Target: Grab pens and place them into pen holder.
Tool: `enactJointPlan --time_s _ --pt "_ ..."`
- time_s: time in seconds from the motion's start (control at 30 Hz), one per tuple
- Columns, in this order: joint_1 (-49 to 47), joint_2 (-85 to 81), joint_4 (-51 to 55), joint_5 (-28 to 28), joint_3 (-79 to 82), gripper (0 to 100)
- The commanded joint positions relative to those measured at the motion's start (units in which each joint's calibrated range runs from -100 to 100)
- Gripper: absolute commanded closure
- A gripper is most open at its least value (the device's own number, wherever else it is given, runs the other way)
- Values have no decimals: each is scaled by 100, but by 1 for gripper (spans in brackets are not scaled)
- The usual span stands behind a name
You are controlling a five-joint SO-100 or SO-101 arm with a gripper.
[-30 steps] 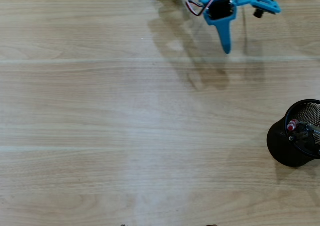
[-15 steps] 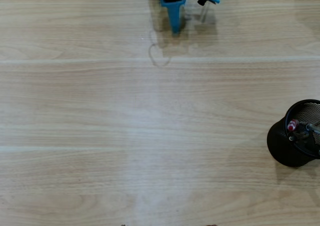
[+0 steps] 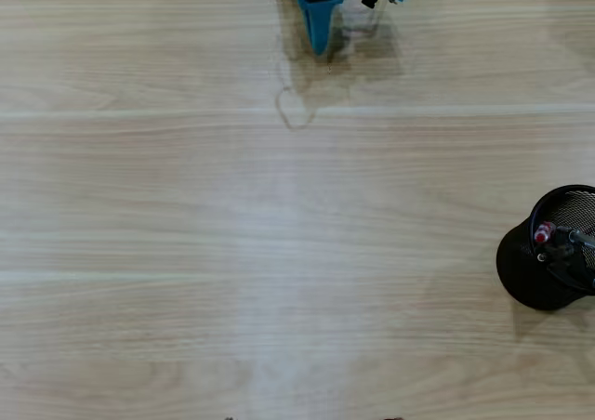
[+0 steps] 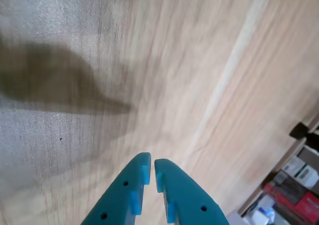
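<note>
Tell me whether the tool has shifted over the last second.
Yes. In the overhead view the tool has moved left and toward the top edge, farther from the pen holder.

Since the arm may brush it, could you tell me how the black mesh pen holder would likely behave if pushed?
The pen holder is probably light, being open mesh, so a nudge would likely slide it on the smooth wooden table. The pens leaning inside may make it somewhat apt to tip.
</note>
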Motion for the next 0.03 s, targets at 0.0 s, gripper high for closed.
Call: enactJointPlan --time_s 0.0 --pt "48 -34 126 37 -16 98"
